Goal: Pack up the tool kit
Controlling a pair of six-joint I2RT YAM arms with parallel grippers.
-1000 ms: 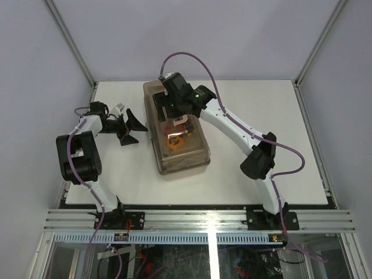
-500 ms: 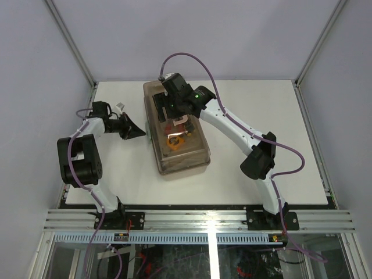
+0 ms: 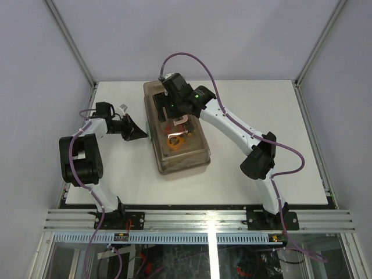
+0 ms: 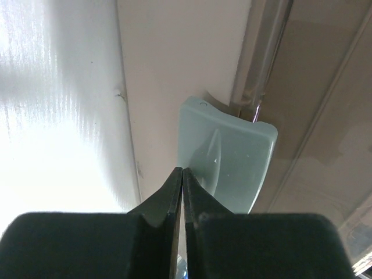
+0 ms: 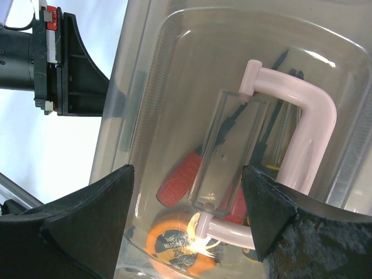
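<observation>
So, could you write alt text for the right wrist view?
A translucent brown toolbox lid fills the view, with a pink handle, and an orange tape measure and red tool grips under it. The right gripper, open, frames the bottom; the left gripper stands beside the lid at top left.

White table (image 3: 302, 116), pale grey walls (image 3: 232, 35), metal corner posts (image 3: 69, 40), aluminium rail (image 3: 197, 221) at near edge.

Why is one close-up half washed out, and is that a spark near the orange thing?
Left wrist view: the table is overexposed to white; the shut left pincer is a dark silhouette before the green latch. Right wrist view: no spark, just glare on the translucent lid over the orange tape measure. Top view: evenly lit, one bright streak on the front rail.
</observation>
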